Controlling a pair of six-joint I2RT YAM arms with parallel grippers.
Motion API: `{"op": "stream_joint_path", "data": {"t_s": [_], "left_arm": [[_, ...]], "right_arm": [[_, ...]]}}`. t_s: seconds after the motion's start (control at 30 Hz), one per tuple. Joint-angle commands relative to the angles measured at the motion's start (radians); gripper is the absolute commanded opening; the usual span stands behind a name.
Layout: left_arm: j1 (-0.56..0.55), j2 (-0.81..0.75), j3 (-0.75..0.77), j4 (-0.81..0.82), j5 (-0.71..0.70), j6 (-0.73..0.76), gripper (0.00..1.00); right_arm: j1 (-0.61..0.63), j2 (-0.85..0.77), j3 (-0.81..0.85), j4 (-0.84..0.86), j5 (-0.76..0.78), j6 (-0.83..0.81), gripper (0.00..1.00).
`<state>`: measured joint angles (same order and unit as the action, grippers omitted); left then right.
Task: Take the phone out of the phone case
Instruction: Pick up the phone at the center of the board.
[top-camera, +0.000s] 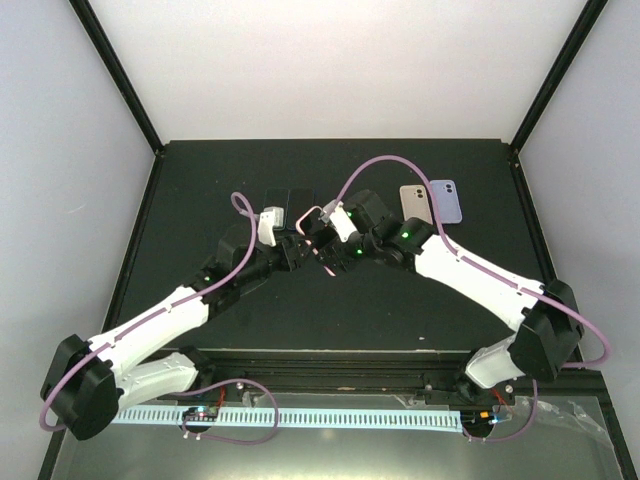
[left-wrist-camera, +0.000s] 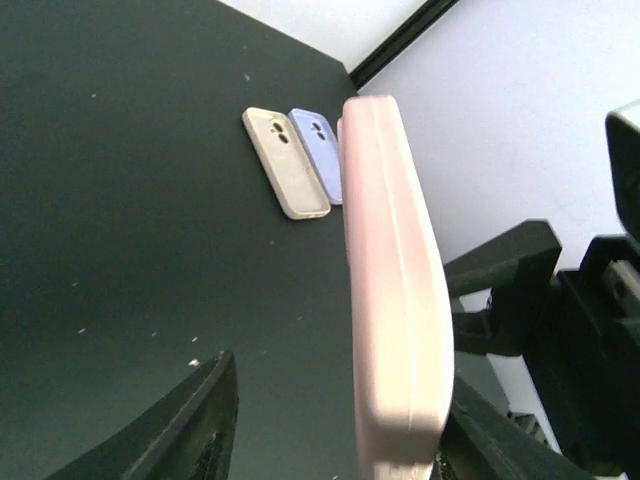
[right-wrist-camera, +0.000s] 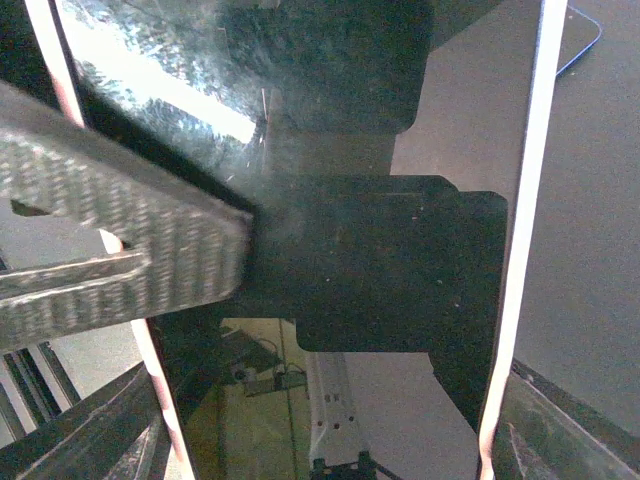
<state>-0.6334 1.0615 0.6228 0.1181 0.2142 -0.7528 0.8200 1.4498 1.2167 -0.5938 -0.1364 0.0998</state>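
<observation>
A matte black table (top-camera: 200, 200) fills the floor of a booth with plain white walls (top-camera: 330, 60) and black frame posts (top-camera: 120, 70) rising from its far corners. Toward the far right corner lie a beige empty phone case (top-camera: 415, 204) and a lavender empty phone case (top-camera: 446, 201), side by side and touching, camera cut-outs at their far ends. Two dark flat slabs (top-camera: 287, 200) rest near the middle of the far edge.

The pale pink soft phone case (left-wrist-camera: 390, 280) is held clear of the surface over the table's centre, where both arms meet. From the left wrist it shows edge-on, its long axis running away from that camera toward the far right corner. The glossy black phone (right-wrist-camera: 380, 300) sits inside it, screen turned to the right wrist camera, pink rims along both long sides.

The right gripper (right-wrist-camera: 330, 440) is clamped across the case's width, a finger against each pink rim. The left gripper (left-wrist-camera: 340, 410) stands apart: one finger has bare table between it and the case's back, and a grey textured pad (right-wrist-camera: 120, 230) lies on the screen.
</observation>
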Motion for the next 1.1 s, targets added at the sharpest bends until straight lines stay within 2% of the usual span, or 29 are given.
{"op": "stream_joint_path", "data": {"t_s": [0.0,0.37,0.53,0.57,0.6,0.67,0.77,0.8,0.83,0.97,1.07], "left_arm": [[-0.020,0.047,0.088,0.055,0.011,-0.003,0.45],[-0.032,0.054,0.129,0.056,0.010,0.006,0.21],[-0.032,0.046,0.134,0.057,0.042,0.029,0.09],[-0.031,0.047,0.138,0.057,0.056,0.040,0.06],[-0.030,0.046,0.143,0.054,0.067,0.050,0.05],[-0.028,0.035,0.163,0.014,0.074,0.076,0.02],[-0.011,0.000,0.199,-0.053,0.081,0.139,0.02],[-0.005,-0.016,0.208,-0.075,0.088,0.169,0.02],[0.007,-0.032,0.219,-0.102,0.101,0.201,0.02],[0.062,-0.098,0.241,-0.211,0.200,0.337,0.02],[0.094,-0.137,0.235,-0.265,0.352,0.445,0.02]], "right_arm": [[-0.001,-0.060,-0.020,0.101,0.024,0.027,0.01],[-0.001,-0.102,-0.046,0.129,0.073,0.041,0.01],[-0.002,-0.095,-0.034,0.123,0.041,0.018,0.01],[-0.002,-0.090,-0.027,0.120,0.009,0.000,0.07],[-0.002,-0.087,-0.017,0.112,-0.015,-0.020,0.18],[-0.001,-0.080,0.002,0.082,-0.070,-0.058,0.42],[-0.001,-0.099,0.007,0.043,-0.119,-0.116,0.74],[-0.002,-0.116,-0.002,0.042,-0.119,-0.135,0.83],[-0.002,-0.137,-0.013,0.039,-0.108,-0.147,0.97],[-0.008,-0.270,-0.092,0.067,-0.093,-0.195,1.00],[-0.016,-0.344,-0.123,0.037,-0.168,-0.264,1.00]]}}
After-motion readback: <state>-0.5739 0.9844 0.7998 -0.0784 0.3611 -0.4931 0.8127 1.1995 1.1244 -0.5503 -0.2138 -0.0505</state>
